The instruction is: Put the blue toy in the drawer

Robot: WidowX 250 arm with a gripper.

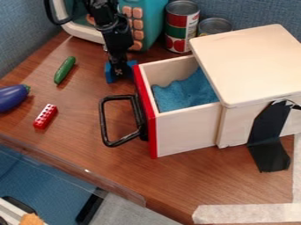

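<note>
The black gripper (119, 69) hangs from the top edge, low over the table just left of the drawer's back corner. Directly at it is the blue toy (110, 74), whose blue parts show on both sides of the gripper while its middle is hidden. Whether the toy is held cannot be seen. The wooden drawer (187, 135) stands pulled out of its box, with a red front and a black handle to the left. Blue cloth-like material lies inside it.
A wooden lid (250, 61) covers the box on the right. Behind stand a red-and-green can (181, 26), a second can (214, 27) and a teal toy microwave (154, 17). At left lie a cucumber (64, 70), a purple eggplant (12, 97) and a red brick (45, 116).
</note>
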